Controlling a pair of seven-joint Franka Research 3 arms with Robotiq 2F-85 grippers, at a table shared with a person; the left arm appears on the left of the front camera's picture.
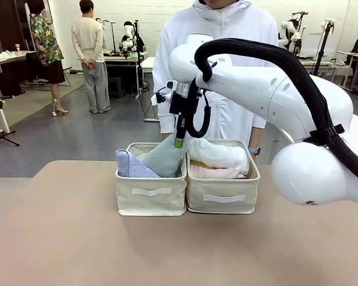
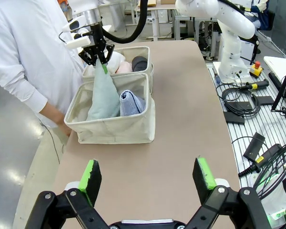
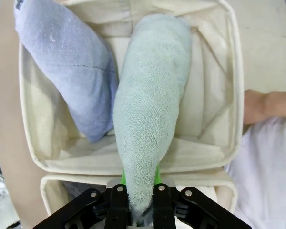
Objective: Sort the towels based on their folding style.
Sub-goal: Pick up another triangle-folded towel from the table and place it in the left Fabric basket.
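Lowering sage-green cone towel (image 3: 150,109) into left bin (image 1: 150,196), right hand (image 1: 179,140) clamped on its narrow tip | release once wide end rests on bin floor beside lavender-blue cone (image 3: 66,62) | left hand (image 2: 150,179) wide open, holding nothing, over bare surface (image 2: 181,124) | rolled towels (image 1: 218,156) in right bin (image 1: 224,199); person's hand (image 3: 264,102) close behind bins.

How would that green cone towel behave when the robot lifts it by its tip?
The sage-green towel is fuzzy terry, so probably soft and light. Pinched at its narrow tip by the right gripper, it hangs into the left bin keeping its cone shape, so it seems fairly firm, though it might unfold if shaken.
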